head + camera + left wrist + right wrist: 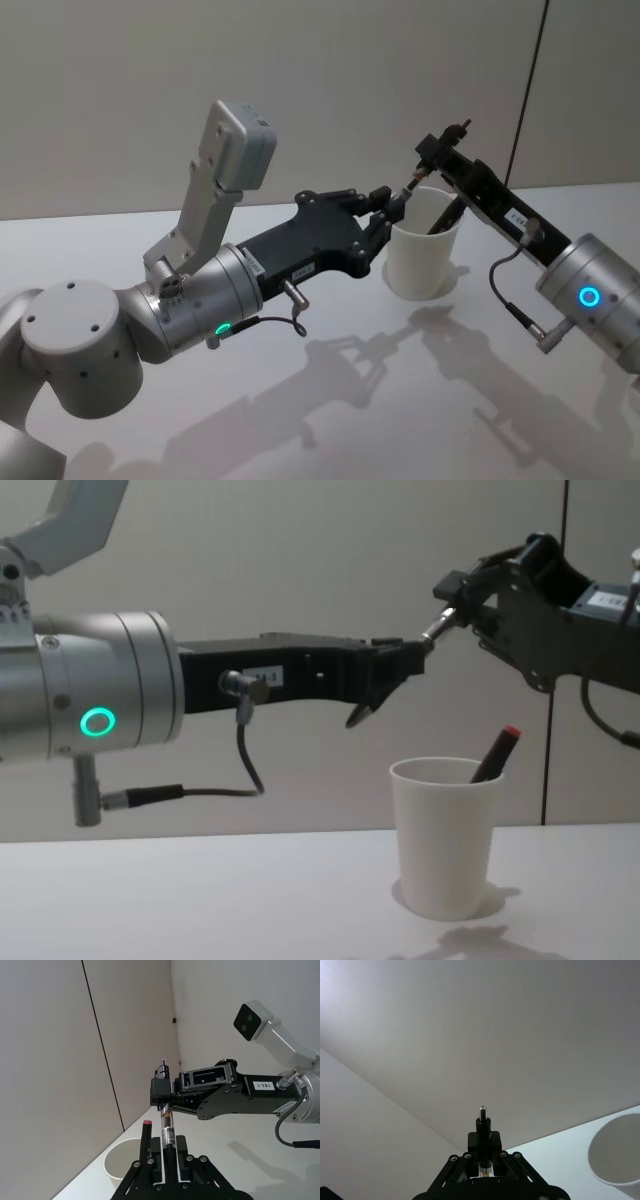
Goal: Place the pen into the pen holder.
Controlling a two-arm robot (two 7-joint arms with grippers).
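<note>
The pen (168, 1130), clear-barrelled with a dark tip, hangs in the air between my two grippers. My left gripper (169, 1144) (392, 208) is opening around its lower end. My right gripper (161, 1091) (432, 152) is shut on its upper part, with the pen tip (481, 1121) poking out past the fingers. Both meet high above the pen holder (445, 840), a white paper cup (422, 258) standing upright on the table. In the chest view the pen (435, 628) slants up to the right over the cup's mouth.
A second, dark pen with a red cap (498, 750) (145, 1137) leans inside the cup. The white table (330, 420) spreads around it, with a plain wall close behind. The right arm's cable (510, 290) hangs near the cup.
</note>
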